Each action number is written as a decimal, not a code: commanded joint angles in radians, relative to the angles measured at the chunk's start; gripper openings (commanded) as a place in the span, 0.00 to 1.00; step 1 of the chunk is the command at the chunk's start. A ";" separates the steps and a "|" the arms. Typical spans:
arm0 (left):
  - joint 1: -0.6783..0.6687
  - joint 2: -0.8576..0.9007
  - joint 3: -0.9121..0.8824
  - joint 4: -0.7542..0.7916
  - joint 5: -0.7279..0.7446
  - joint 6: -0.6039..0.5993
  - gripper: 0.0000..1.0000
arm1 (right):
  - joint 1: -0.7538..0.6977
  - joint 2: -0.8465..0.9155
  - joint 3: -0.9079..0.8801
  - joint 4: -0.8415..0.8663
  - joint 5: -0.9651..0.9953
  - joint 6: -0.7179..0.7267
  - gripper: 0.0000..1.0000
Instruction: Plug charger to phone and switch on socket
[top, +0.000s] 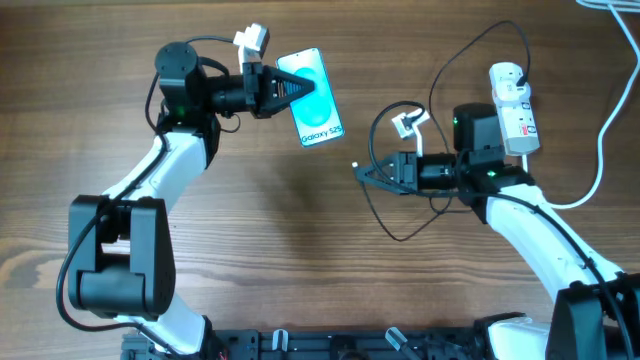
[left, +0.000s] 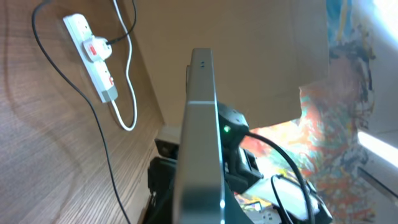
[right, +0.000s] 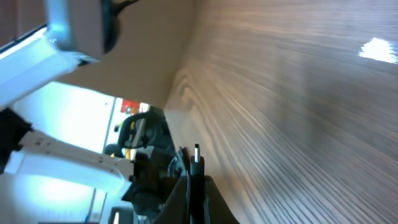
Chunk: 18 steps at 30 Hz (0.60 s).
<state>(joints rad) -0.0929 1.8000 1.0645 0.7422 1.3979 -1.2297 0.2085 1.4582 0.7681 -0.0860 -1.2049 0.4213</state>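
The phone (left: 200, 137) is clamped edge-on in the closed left gripper (top: 283, 92), apparently so its port is offered to the charger plug (right: 196, 155), pinched in the closed right gripper (top: 366, 174), a short way off, near the phone's lower end.

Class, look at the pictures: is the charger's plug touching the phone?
Apart. The overhead view shows bare table between the charger plug in the right pincer and the phone.
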 joint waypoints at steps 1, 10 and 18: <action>-0.009 -0.008 0.007 0.010 -0.035 -0.013 0.04 | 0.058 -0.015 0.002 0.117 -0.053 0.124 0.05; 0.004 -0.008 0.007 0.010 -0.027 -0.012 0.04 | 0.080 -0.015 0.002 0.425 -0.060 0.343 0.05; 0.004 -0.008 0.007 0.010 -0.027 -0.009 0.04 | 0.083 -0.015 0.002 0.457 -0.048 0.394 0.05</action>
<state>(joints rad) -0.0963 1.8000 1.0645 0.7422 1.3731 -1.2366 0.2855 1.4578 0.7662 0.3626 -1.2381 0.7837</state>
